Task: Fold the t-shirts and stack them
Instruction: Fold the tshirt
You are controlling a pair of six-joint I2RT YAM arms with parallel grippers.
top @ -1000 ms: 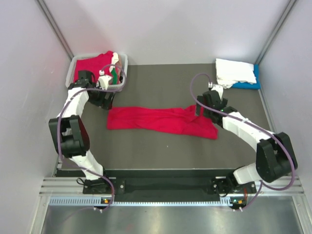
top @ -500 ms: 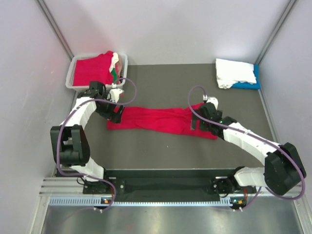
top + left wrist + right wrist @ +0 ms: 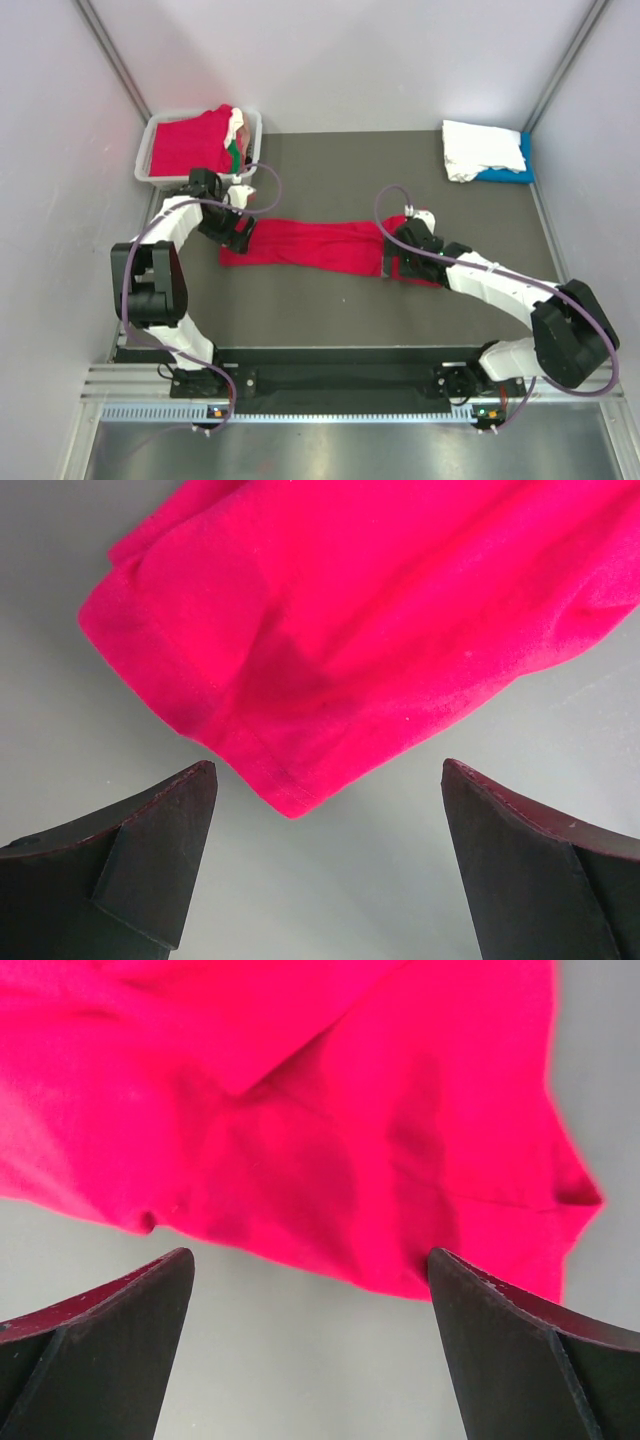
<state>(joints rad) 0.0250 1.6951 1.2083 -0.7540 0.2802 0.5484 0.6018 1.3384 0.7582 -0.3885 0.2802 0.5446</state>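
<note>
Both arms have swung inward over the last second. The left claw [image 3: 239, 230] has come away from the tub [image 3: 143, 166] and down to the left end of the red shirt [image 3: 320, 243]. The right claw [image 3: 391, 262] has drawn back from the far side to the shirt's right end. This looks like lining up for a two-ended pickup, so the next fold seems about to start rather than under way.

The shirt lies as a long narrow band across the middle of the table [image 3: 330, 320], apparently already folded lengthwise. A white shirt [image 3: 483, 148] rests on a blue shirt [image 3: 508, 175] at the far right corner, well apart from it. More red cloth fills the tub.

Both claws stand wide and hold nothing. In the left wrist view a shirt corner sits just ahead, between the fingers, with bare table under the tips. In the right wrist view the near hem lies just ahead of the spread fingers. Neither claw seems to touch cloth yet.
</note>
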